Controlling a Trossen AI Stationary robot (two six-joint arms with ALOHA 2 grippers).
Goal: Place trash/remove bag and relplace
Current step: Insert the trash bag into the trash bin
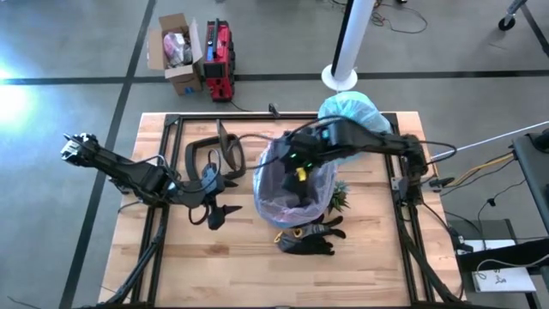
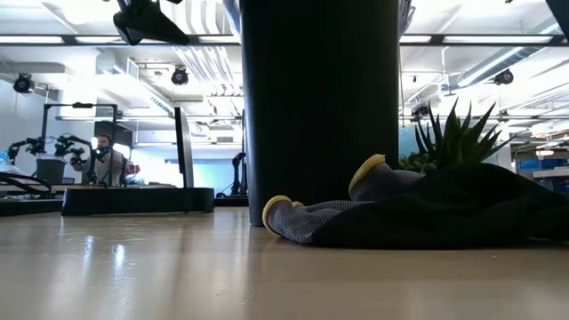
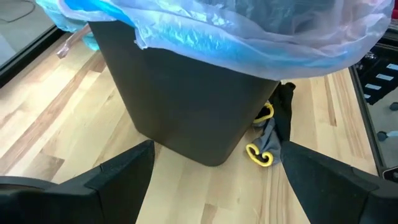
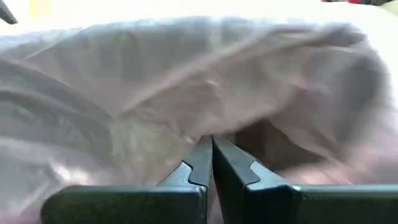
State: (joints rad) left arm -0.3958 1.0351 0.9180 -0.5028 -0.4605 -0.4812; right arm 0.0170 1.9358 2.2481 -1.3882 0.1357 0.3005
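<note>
A black bin (image 1: 324, 196) (image 2: 320, 107) (image 3: 186, 106) stands mid-table. A pink translucent bag (image 1: 273, 176) (image 4: 186, 81) lines it, and blue plastic (image 3: 180, 40) shows along the rim. A teal-blue bag (image 1: 352, 112) lies bunched at the table's far edge. My right gripper (image 1: 298, 172) (image 4: 211, 142) is shut and reaches down into the bin's mouth. To the bin's left, my left gripper (image 1: 210, 213) (image 3: 217, 149) is open, pointing at the bin wall without touching it. The trash is out of view. My right gripper's shut fingertips (image 4: 202, 155) stand against the pink plastic (image 4: 186, 134) inside the bin's mouth, coming from above and slanting down. I cannot tell whether they pinch a fold of it or only meet it.
A black-and-yellow glove (image 1: 310, 239) (image 2: 400, 213) (image 3: 267, 140) lies at the bin's near side and a green plant tuft (image 1: 340, 197) (image 2: 453, 133) at its right. Black curved parts (image 1: 214, 154) lie far left. A white pole (image 1: 347, 51) and boxes (image 1: 176, 47) stand beyond the table.
</note>
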